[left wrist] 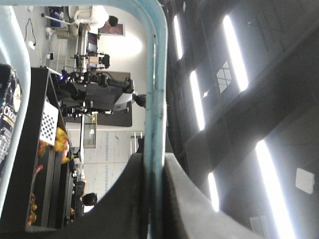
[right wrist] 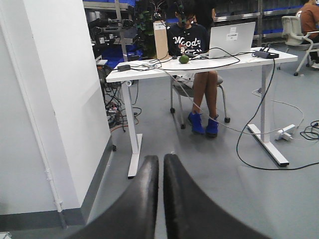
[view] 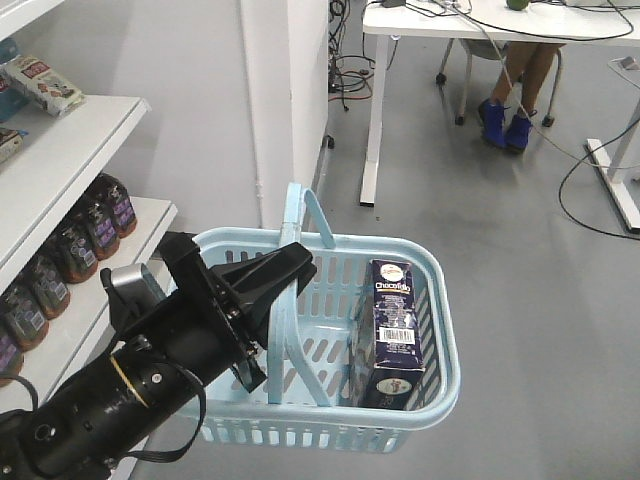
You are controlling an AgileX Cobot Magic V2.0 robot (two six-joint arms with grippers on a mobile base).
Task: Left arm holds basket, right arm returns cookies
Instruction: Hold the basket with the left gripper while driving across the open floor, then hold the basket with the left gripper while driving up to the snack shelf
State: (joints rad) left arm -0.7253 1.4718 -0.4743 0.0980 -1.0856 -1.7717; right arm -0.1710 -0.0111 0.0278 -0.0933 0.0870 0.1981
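White shelves (view: 85, 150), dark bottles (view: 95, 225), left; white pillar (view: 285, 100); grey floor (view: 530, 260); white desk (view: 420, 22) right. Left black pincer gripper (view: 292, 265) clamped on hoop handle (view: 283, 335) of light blue slotted plastic basket (view: 350, 412). Tall navy cardboard cookie box (view: 396, 315) upright inside, right end. Right black gripper (right wrist: 160, 167): fingers together, empty.

Box brand: I read "Chocofallo" in white letters near the top of the tall dark navy cardboard box (view: 393, 310), which stands in the light blue slotted plastic basket (view: 330, 412).
Box barcode: there is a white barcode label (view: 399, 337) on the same face, but I can't make out its digits.
Left wrist view: only "Cho" shows, turned sideways at the frame's left edge.
Shirt: "Woody" is printed in white on the black T-shirt (right wrist: 187, 40) of the person at the white desk (right wrist: 159, 70).
Laptop: the small white sticker (right wrist: 233, 31) on the silver lid is unreadable to me.
Shelf goods: the purple labels on the dark bottles (view: 100, 225) are too small to read.
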